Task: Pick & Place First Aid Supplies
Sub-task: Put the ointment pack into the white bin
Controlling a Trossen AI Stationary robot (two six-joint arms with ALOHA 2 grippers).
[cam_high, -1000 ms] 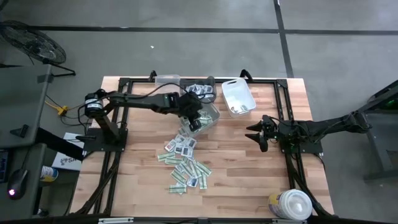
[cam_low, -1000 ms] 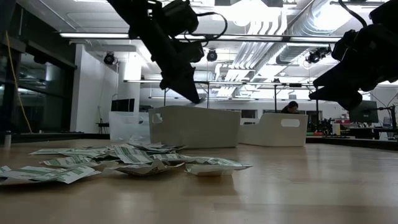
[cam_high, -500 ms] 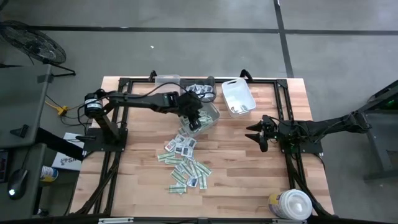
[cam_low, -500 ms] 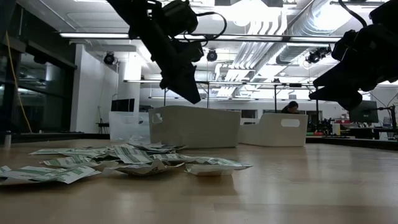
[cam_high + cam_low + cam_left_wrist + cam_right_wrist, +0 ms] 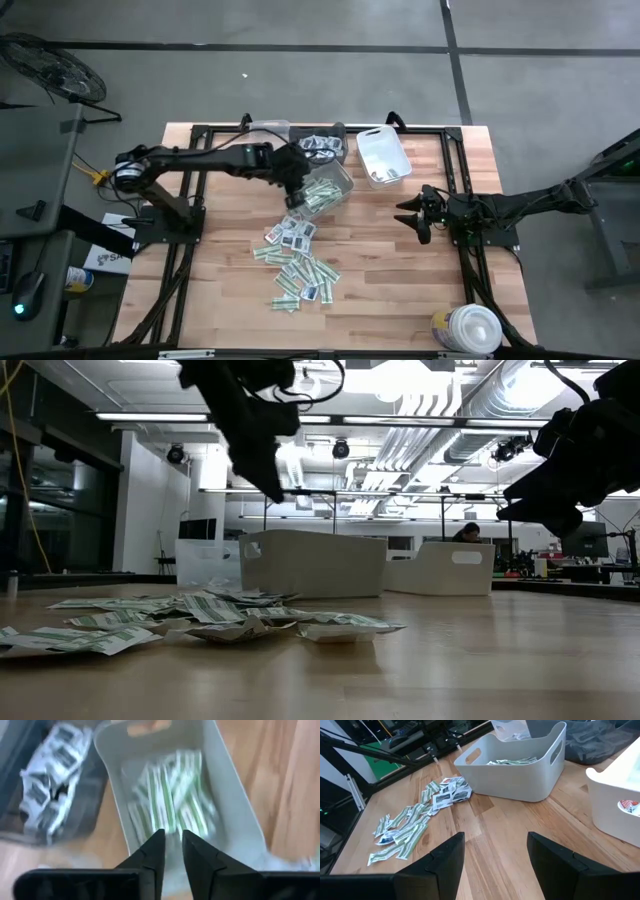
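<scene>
You are working in a robotics lab or open workshop hall. Your pale wooden plank table stands on a grey concrete floor marked with dark lines. Beyond it, exposed silver ceiling ducts, long strip lights and a person seated at distant monitors show a shared work space.

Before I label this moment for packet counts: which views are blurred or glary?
Left wrist view: the green-and-white strips in the grey bin are smeared by blur, uncountable. Low view: ceiling lights glare, leaving the left gripper a silhouette. Right wrist view: the loose packets look sharp. High view: evenly lit, but the packets are small.
</scene>
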